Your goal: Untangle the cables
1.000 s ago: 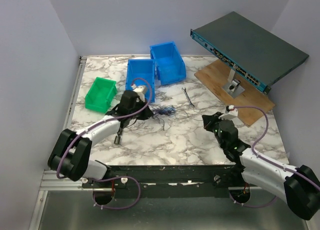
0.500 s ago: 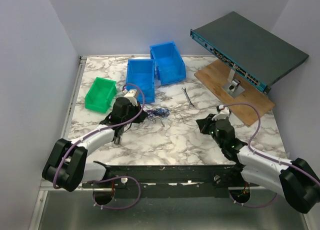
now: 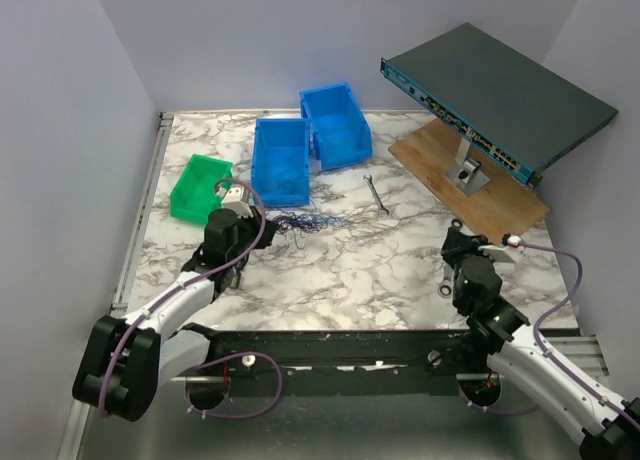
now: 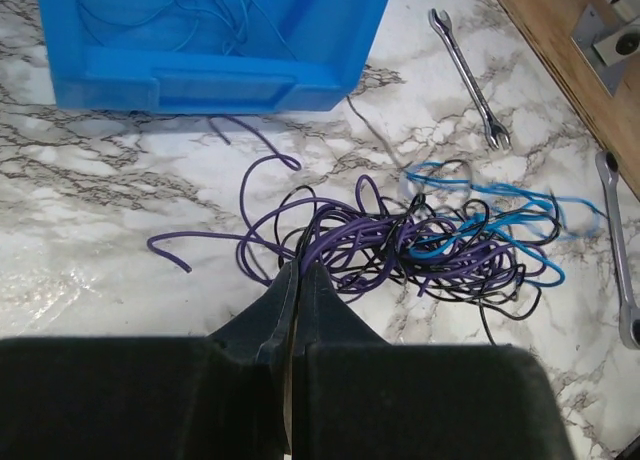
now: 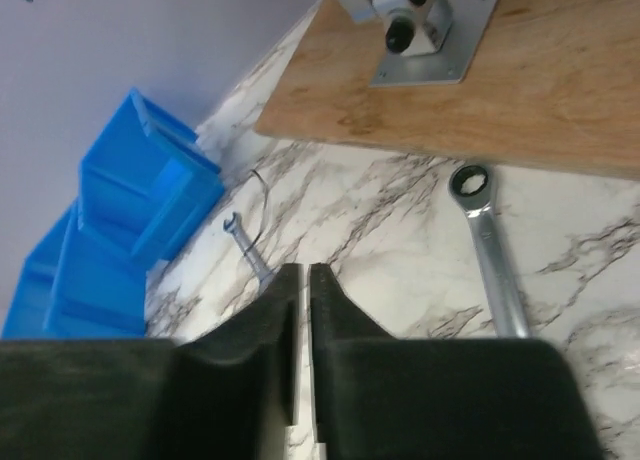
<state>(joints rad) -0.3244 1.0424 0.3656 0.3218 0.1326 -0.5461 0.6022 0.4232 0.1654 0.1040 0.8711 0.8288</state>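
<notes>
The cables (image 4: 420, 240) are thin purple, black and blue wires in a loose knotted tangle on the marble, just in front of the blue bin; in the top view the cables (image 3: 303, 223) lie left of centre. My left gripper (image 4: 300, 268) is shut at the tangle's left edge, with purple and black strands running into its tips. From above, the left gripper (image 3: 266, 224) sits just left of the bundle. My right gripper (image 5: 305, 272) is slightly open, holding nothing. It hangs over a ratchet wrench at the right, and the right gripper (image 3: 453, 243) stays well clear of the cables.
Two blue bins (image 3: 281, 160) (image 3: 336, 125) and a green bin (image 3: 200, 188) stand at the back left; one blue bin (image 4: 330, 40) holds thin blue wires. A small wrench (image 3: 376, 194) lies mid-table. A ratchet wrench (image 5: 492, 255) lies by the wooden board (image 3: 470, 175), which carries a tilted network switch (image 3: 495, 95).
My left gripper drew back to the left and the cable bundle slid left with it. My right arm pulled away to the right.
</notes>
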